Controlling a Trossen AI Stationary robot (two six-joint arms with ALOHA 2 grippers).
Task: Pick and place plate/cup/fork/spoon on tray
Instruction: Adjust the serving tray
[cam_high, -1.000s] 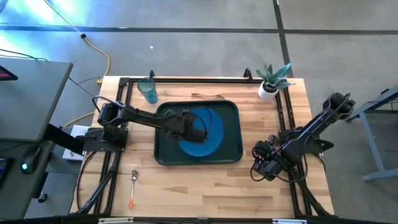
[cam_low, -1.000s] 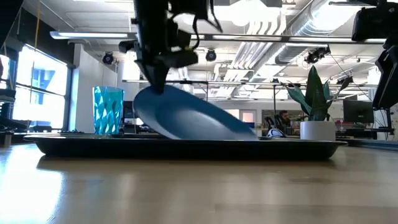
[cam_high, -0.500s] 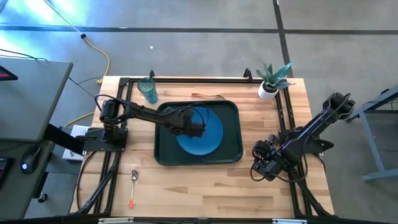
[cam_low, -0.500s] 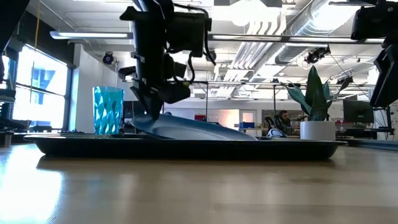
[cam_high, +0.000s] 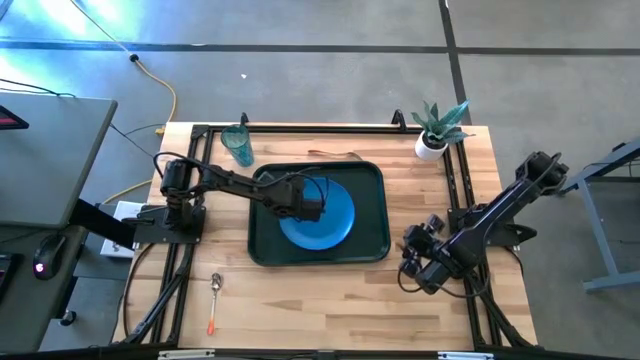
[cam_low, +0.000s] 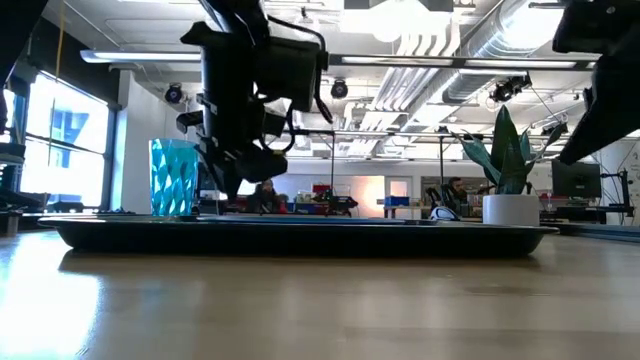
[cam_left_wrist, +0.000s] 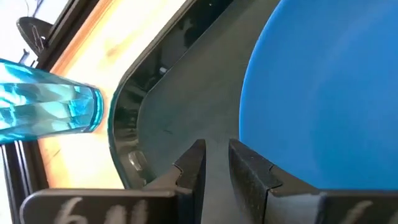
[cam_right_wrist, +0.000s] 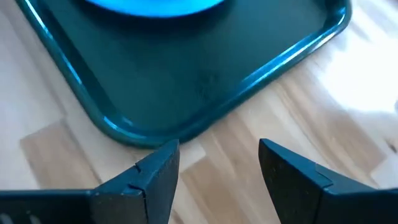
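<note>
Plate (cam_high: 318, 214): blue, lying flat inside the dark green tray (cam_high: 372, 240), at the centre of it. Left claw (cam_left_wrist: 214, 163): just over the tray floor at the plate's left edge, fingers narrow, gripping nothing. Right claw (cam_right_wrist: 219, 163): moving over the bench (cam_high: 330, 300) off the tray's near right corner, fingers wide, empty. Cup (cam_high: 237, 144): teal, upright on the bench beyond the tray's far left corner. Spoon (cam_high: 214, 300): orange-handled, on the bench near-left, well apart from the tray. Step, as judged: plate placement finished; release complete. Next move calls for lifting the left claw clear and reaching for the cup or spoon.
</note>
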